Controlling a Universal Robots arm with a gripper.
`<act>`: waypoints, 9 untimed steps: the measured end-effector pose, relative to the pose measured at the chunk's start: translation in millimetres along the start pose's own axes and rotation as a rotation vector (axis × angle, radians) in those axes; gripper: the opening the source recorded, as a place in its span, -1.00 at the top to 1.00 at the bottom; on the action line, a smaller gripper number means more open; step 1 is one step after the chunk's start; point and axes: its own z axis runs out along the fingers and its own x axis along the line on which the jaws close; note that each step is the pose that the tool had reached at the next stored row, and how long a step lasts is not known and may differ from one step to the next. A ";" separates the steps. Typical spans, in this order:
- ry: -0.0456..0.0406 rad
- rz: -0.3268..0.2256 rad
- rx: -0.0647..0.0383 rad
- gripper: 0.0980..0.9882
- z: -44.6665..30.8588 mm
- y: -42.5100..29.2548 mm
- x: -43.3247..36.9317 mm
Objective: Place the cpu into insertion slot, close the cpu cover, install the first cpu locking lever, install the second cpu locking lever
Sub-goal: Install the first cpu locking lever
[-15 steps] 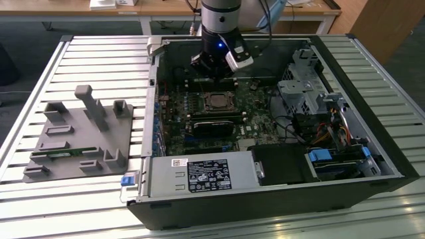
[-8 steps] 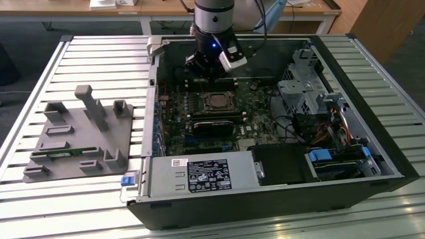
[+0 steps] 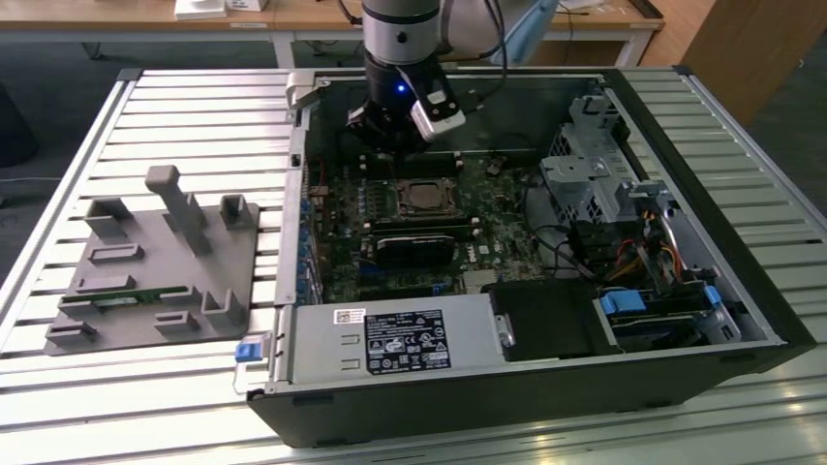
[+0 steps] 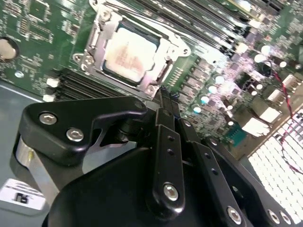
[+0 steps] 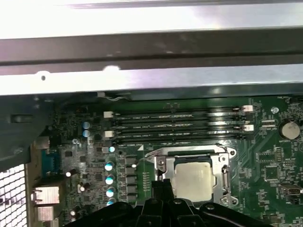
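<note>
Your gripper (image 4: 163,94): fingers pressed together, nothing held | cpu (image 4: 129,53): seated in the insertion slot (image 4: 87,57), cpu cover (image 4: 110,29) apparently down around it | bearing: chip lies just beyond and below your fingertips, which are nearest the cover's edge.

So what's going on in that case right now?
The arm's gripper hangs inside the open PC case. It is shut, holds nothing that I can see, and its tips are just beside the cpu. The cpu is already seated on the board, with the cover down around it. Whether the cover is locked down I cannot tell.
</note>
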 end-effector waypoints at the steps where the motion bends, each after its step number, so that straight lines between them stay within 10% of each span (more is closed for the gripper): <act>1: 0.0000 0.000 0.000 0.95 -0.1 -0.1 2.0; 9: 0.0000 0.000 0.000 0.95 -0.3 -0.9 13.4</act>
